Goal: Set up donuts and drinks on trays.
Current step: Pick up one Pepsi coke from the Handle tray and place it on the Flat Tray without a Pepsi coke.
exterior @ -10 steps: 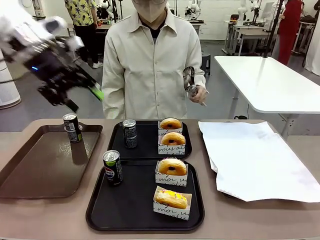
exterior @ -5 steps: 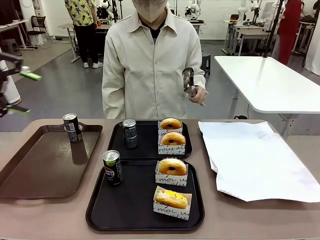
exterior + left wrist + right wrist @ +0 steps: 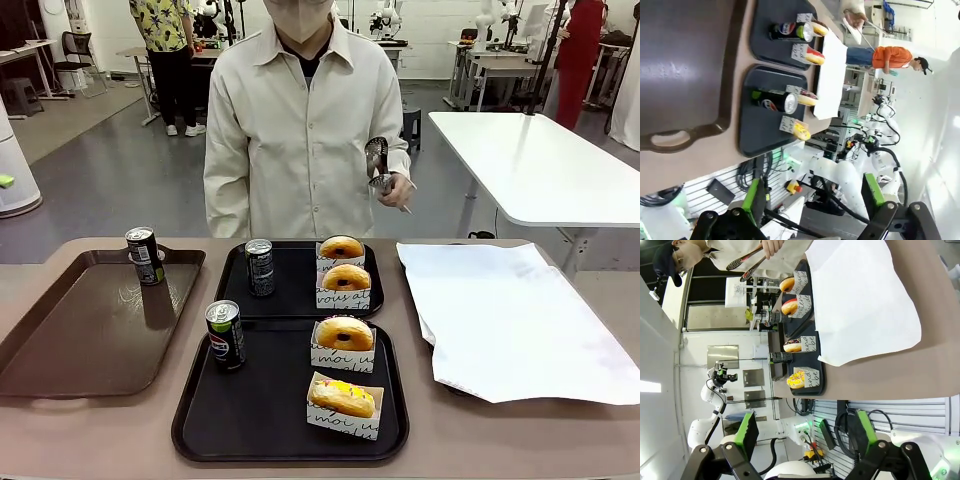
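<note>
Two black trays lie mid-table. The far tray (image 3: 296,288) holds a black can (image 3: 260,266) and two glazed donuts (image 3: 342,247) (image 3: 347,277) in white sleeves. On the near tray (image 3: 260,400) stand a Pepsi can (image 3: 225,334), a glazed donut (image 3: 345,333) and the yellow-iced donut (image 3: 343,397). A third can (image 3: 145,255) stands on the brown tray (image 3: 80,340). My left gripper (image 3: 814,200) is open, high up and off to the side of the brown tray (image 3: 685,65). Well away from the table, my right gripper (image 3: 806,435) is open and holds nothing.
A person stands at the far edge holding metal tongs (image 3: 378,165). A large white paper sheet (image 3: 510,315) covers the table's right part. A white table (image 3: 540,160) stands behind on the right. More people are farther back.
My left arm has swung out of the front view to the left; just a green tip remains at the left edge. The cans, donuts and trays have not moved.
</note>
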Robot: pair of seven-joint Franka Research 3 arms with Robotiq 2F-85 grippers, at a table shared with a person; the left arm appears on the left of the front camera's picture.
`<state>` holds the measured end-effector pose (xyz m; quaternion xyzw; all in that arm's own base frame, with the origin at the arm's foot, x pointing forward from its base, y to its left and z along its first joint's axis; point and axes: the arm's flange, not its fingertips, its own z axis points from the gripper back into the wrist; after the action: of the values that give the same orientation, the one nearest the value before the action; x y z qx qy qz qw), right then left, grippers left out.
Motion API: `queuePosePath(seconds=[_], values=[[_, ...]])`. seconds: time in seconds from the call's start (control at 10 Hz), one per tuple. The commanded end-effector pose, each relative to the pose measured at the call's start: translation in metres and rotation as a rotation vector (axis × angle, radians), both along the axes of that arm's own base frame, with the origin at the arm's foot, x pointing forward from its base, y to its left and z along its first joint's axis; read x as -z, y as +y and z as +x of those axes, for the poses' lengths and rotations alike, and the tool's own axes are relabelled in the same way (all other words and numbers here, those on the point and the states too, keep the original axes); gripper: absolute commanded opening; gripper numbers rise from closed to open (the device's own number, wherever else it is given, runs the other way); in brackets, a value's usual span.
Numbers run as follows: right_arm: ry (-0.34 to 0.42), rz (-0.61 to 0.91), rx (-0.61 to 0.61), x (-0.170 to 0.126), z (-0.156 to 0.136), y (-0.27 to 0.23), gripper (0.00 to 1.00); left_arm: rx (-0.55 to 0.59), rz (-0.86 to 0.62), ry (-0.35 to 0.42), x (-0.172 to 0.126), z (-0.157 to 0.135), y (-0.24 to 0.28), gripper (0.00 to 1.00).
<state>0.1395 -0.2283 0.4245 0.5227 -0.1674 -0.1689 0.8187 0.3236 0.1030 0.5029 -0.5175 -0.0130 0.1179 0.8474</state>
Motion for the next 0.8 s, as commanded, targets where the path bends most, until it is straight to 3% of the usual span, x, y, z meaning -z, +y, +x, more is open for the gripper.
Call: queuePosePath(seconds=[0.0,0.4,0.7], values=[[-0.031,0.015,-0.001,0.000,-0.001,0.000,1.00,0.016,0.045,-0.027,0.027,0.000,0.027,1.00],[-0.031,0.015,-0.001,0.000,-0.001,0.000,1.00,0.052,0.076,-0.097,0.055,0.018,0.070,1.00],[-0.031,0.015,-0.001,0.000,-0.001,0.000,1.00,0.052,0.059,-0.166,0.068,0.012,0.089,1.00]])
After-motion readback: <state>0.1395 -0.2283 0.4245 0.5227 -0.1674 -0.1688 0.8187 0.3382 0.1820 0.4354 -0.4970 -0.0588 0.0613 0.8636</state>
